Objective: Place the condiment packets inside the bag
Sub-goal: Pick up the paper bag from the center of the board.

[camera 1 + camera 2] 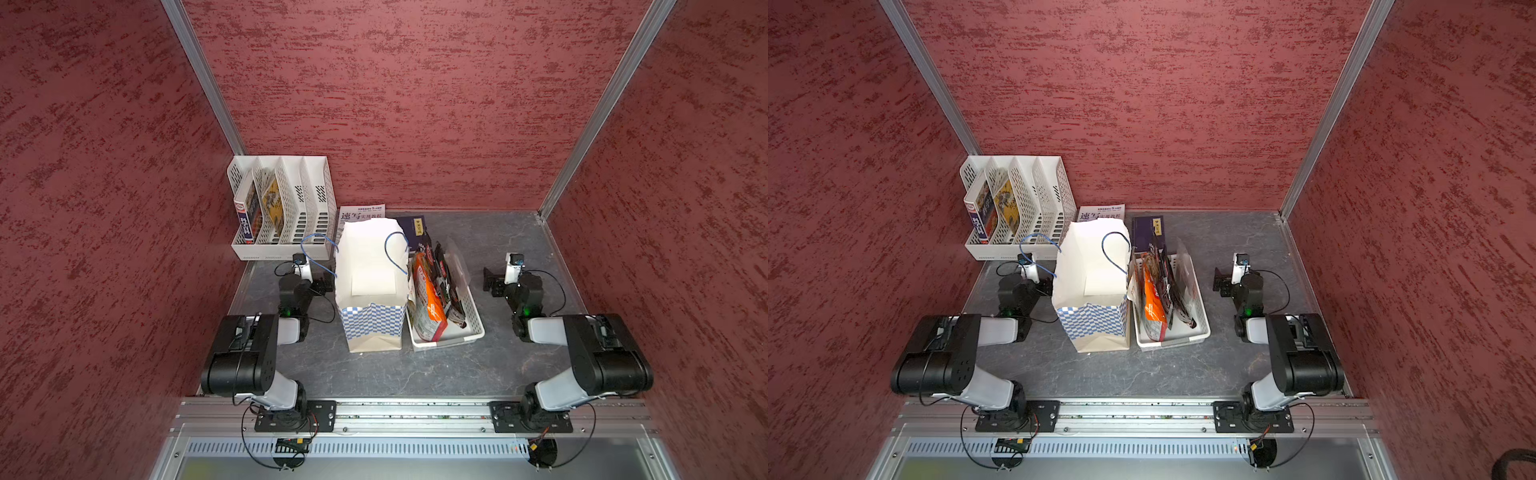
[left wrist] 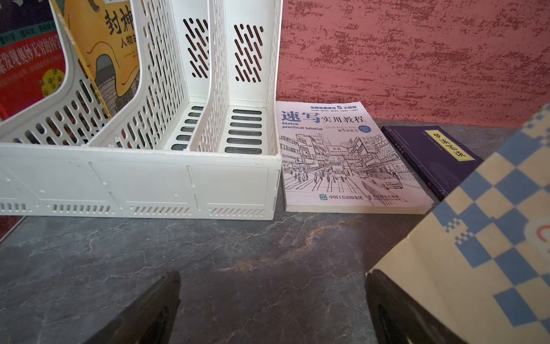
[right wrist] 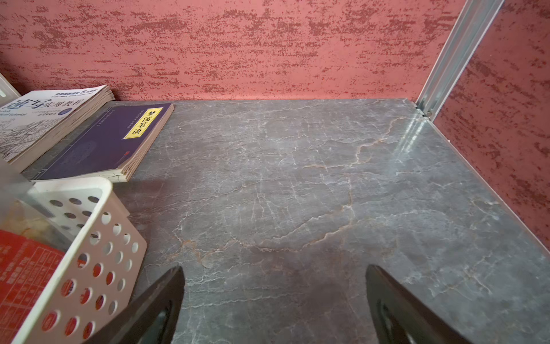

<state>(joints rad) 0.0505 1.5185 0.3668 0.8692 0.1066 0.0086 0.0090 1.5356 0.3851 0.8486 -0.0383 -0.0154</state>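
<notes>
Left hand (image 2: 272, 275) and right hand (image 3: 273, 268) gape empty, condiment packets (image 1: 432, 291) leaning in the basket (image 1: 473, 316) near the right, bag (image 1: 372, 320) just beside the left, where a slippery packet snagging its rim could topple it.

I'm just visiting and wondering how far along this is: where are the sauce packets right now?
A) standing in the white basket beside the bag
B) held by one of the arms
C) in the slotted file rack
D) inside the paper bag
A: the condiment packets stand on edge in the white basket, right beside the bag, whose visible inside shows only white paper.
</notes>
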